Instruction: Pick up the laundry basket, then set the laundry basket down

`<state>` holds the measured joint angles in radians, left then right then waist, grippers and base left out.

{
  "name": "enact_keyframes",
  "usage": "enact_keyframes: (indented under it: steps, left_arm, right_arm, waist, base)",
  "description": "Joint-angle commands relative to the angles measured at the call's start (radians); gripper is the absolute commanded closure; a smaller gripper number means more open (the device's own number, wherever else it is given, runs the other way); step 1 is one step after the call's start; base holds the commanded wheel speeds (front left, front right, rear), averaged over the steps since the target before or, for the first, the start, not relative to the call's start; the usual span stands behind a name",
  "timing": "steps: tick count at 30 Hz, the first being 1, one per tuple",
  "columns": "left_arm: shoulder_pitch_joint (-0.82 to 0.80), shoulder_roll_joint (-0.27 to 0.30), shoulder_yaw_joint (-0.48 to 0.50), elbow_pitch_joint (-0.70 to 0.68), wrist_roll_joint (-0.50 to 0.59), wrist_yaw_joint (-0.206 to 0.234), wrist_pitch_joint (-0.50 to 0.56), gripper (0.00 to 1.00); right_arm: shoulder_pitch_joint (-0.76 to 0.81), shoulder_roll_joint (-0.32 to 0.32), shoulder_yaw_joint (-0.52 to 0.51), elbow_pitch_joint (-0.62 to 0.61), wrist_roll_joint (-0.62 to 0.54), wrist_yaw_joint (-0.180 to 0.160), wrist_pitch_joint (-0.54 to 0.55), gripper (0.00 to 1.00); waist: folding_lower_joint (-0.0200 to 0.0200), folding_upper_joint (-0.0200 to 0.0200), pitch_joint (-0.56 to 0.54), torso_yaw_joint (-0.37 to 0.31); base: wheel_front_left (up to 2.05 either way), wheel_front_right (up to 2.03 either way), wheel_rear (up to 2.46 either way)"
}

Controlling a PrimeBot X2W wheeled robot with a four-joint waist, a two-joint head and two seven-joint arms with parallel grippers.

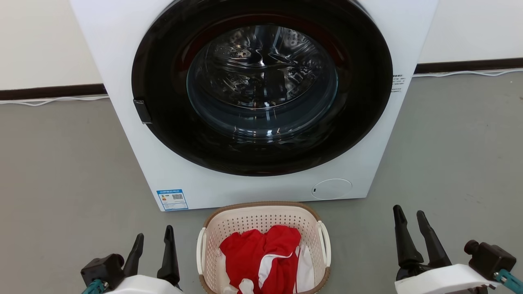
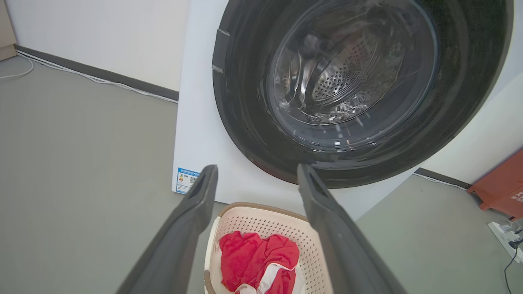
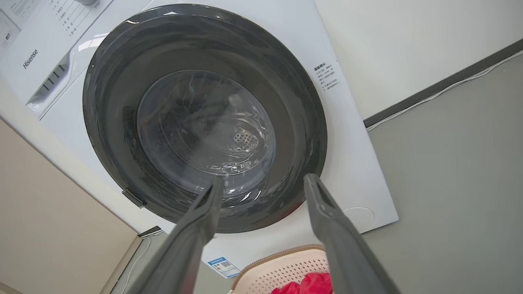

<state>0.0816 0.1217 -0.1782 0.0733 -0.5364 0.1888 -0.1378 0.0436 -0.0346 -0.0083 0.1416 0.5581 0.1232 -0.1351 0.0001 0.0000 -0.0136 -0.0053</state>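
Laundry basket on floor, just before washer, between my left gripper and right gripper, white handles facing sideways. Both spread apart, empty; left nearer, right farther off.

washer white; door ring black; blue label at washer's lower corner. laundry basket before washer: cream, perforated dots; rim brown woven-look; handles white. garment red, white stripes. floor around washer grey.

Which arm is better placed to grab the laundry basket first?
Left, probably: the left gripper, open, sits close beside the laundry basket; the right gripper, also open, is farther from it.
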Motion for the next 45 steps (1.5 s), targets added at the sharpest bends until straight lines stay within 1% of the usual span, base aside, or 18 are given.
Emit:
enact_keyframes:
  steps: [1, 17, 35, 38, 45]
  left_arm:
    - [-0.018, 0.007, 0.016, -0.035, 0.030, 0.010, -0.014, 0.00]
    - [0.008, -0.006, 0.013, -0.068, 0.221, 0.025, -0.065, 0.00]
    - [0.030, -0.023, 0.012, -0.084, 0.432, 0.015, -0.118, 0.00]
    - [0.033, -0.026, 0.013, -0.086, 0.453, 0.013, -0.124, 0.00]
    - [0.034, -0.039, 0.032, -0.072, 0.445, -0.009, -0.124, 0.00]
  right_arm:
    - [-0.013, -0.011, 0.019, -0.035, -0.031, 0.005, -0.019, 0.00]
    - [-0.004, -0.013, 0.038, -0.053, -0.231, 0.006, -0.069, 0.00]
    - [0.006, -0.015, 0.055, -0.082, -0.444, 0.007, -0.121, 0.00]
    - [0.007, -0.016, 0.058, -0.085, -0.467, 0.008, -0.127, 0.00]
    - [0.007, -0.016, 0.056, -0.077, -0.461, 0.008, -0.127, 0.00]
  waist:
    - [0.0000, 0.0000, -0.001, 0.000]
    - [0.0000, 0.0000, -0.006, -0.001]
    - [0.0000, 0.0000, -0.008, -0.001]
    - [0.0000, 0.0000, -0.008, -0.001]
    - [0.0000, 0.0000, -0.009, -0.002]
  base:
    - [0.00, 0.00, 0.00]
    - [0.00, 0.00, 0.00]
    - [0.00, 0.00, 0.00]
    - [0.00, 0.00, 0.00]
    - [0.00, 0.00, 0.00]
